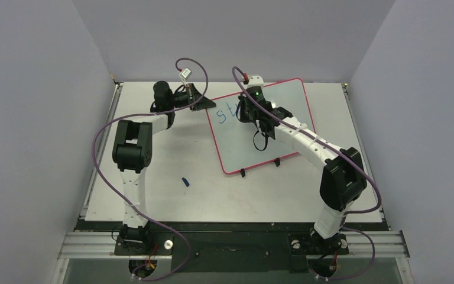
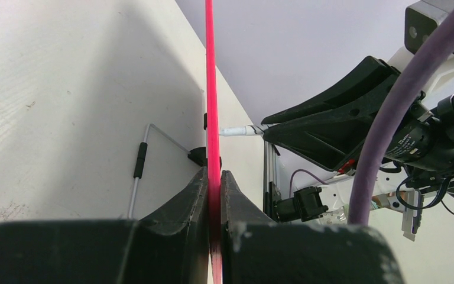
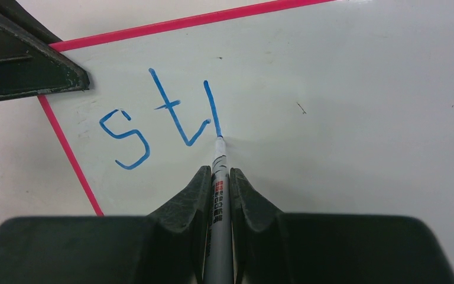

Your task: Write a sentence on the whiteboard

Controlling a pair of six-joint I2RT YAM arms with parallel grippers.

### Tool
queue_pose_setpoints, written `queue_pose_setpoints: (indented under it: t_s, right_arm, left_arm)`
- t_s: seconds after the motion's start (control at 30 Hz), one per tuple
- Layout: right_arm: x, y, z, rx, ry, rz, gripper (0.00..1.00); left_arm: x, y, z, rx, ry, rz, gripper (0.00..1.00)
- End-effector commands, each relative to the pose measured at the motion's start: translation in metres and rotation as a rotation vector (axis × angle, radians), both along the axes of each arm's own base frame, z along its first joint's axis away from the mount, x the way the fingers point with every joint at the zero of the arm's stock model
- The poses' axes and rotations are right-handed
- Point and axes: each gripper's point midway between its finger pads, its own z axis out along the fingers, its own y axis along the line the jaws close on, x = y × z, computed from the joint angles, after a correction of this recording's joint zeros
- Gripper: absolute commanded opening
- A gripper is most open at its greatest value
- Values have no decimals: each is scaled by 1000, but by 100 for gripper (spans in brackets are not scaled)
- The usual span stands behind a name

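The whiteboard lies tilted on the table, red-pink rim, black clips on its near edge. My left gripper is shut on the board's upper left rim, seen edge-on between its fingers. My right gripper is shut on a grey marker, its tip touching the board. Of the sentence, only blue letters "s", "t" and one downstroke show; they also appear in the top view. The rest is not visible.
A small blue cap lies on the white table left of the board. Grey walls close in the table on three sides. A wire stand leg shows under the board.
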Motion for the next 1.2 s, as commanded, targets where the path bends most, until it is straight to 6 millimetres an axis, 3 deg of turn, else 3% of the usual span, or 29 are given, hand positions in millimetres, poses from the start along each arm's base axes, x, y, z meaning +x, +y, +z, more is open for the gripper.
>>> queue_pose_setpoints:
  t_s: [0.0,0.73,0.93,1.0,1.17]
  right_arm:
    - [12,-2,16,-16,-32,-25,0]
    - [46,-5,40,-3,-63,-74,0]
    - [42,-8,45,2,-62,-74,0]
    - [37,-11,52,11,-72,-73,0]
    - [16,-18,94,66,-136,-60,0]
  left_arm:
    - [-19,2,52,-21,-183,-60,0]
    - [-20,1,51,-21,-182,-63,0]
    - [-19,1,51,-21,-184,-63,0]
    - [-19,2,51,-22,-183,-62,0]
    - [-21,3,55,-21,-192,-64,0]
